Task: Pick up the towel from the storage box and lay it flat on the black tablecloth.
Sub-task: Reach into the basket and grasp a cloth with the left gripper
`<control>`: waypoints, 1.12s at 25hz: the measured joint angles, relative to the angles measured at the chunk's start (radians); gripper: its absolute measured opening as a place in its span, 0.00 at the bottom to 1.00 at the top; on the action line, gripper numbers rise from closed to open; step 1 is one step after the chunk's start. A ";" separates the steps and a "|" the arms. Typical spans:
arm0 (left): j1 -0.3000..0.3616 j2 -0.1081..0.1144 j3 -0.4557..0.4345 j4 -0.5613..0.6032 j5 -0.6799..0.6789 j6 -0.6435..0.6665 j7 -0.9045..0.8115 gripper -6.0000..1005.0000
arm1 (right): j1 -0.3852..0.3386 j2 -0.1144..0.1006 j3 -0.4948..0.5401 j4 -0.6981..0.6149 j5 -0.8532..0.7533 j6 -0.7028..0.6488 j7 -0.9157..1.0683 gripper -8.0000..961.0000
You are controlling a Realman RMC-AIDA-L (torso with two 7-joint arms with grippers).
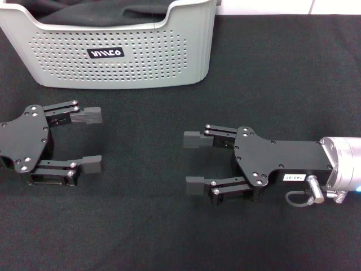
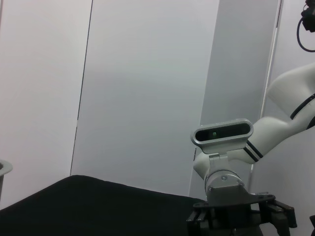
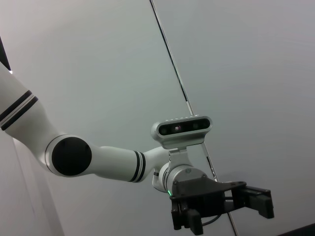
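Grey perforated storage box at the far edge of the black tablecloth, dark fabric inside, towel not recognisable. Below the box, left gripper and right gripper, both spread wide and empty, probably ready for reaching in. Black label on the box, letters unclear.

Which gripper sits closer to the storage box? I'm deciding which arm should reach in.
The left gripper: it lies just below the storage box, while the right gripper rests farther away. Both are open.
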 joint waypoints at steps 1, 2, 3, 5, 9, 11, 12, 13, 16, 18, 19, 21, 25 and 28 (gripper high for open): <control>0.001 0.000 0.000 0.000 -0.001 0.000 0.000 0.88 | 0.000 0.000 0.000 0.000 0.000 0.000 0.000 0.89; 0.001 0.000 0.000 0.000 -0.002 0.000 0.000 0.88 | -0.001 0.000 0.000 0.000 0.000 0.000 0.000 0.89; 0.001 -0.001 0.000 0.000 -0.002 0.000 0.000 0.88 | -0.001 0.000 0.000 0.000 -0.001 0.000 0.000 0.89; 0.001 -0.002 0.000 0.000 -0.002 0.000 0.000 0.88 | -0.002 0.002 0.000 0.000 -0.003 0.003 -0.001 0.89; 0.001 -0.004 0.000 0.000 -0.002 0.000 -0.001 0.88 | -0.002 0.006 0.000 0.000 -0.004 0.004 -0.002 0.88; 0.000 -0.004 0.000 0.000 -0.002 -0.001 -0.001 0.88 | -0.001 0.006 0.000 0.000 -0.004 0.004 -0.002 0.88; 0.000 -0.004 0.000 0.000 -0.002 -0.001 -0.001 0.87 | -0.001 0.006 0.000 0.000 -0.005 0.004 -0.002 0.88; -0.001 -0.004 0.000 0.000 -0.002 -0.001 -0.001 0.87 | -0.001 0.006 0.000 0.000 -0.005 0.004 -0.002 0.88; -0.003 -0.004 0.000 0.000 -0.002 -0.001 -0.001 0.87 | -0.001 0.006 0.000 0.000 -0.006 0.004 -0.002 0.88; -0.003 -0.004 0.000 0.000 -0.002 -0.002 -0.001 0.87 | -0.001 0.007 0.000 0.000 -0.006 0.004 -0.002 0.88; -0.004 -0.004 0.000 0.000 -0.002 -0.002 -0.001 0.87 | -0.001 0.007 0.000 0.000 -0.006 0.004 -0.002 0.88; -0.004 -0.005 0.000 0.000 -0.002 -0.002 -0.001 0.87 | -0.001 0.008 0.000 0.001 -0.006 0.004 -0.003 0.88; -0.004 -0.010 -0.026 0.004 -0.002 -0.002 -0.005 0.87 | -0.002 0.008 0.000 0.005 -0.006 0.004 -0.012 0.88; -0.005 -0.020 -0.059 0.035 -0.002 -0.003 -0.026 0.87 | -0.005 0.010 0.000 0.010 -0.003 0.017 -0.024 0.88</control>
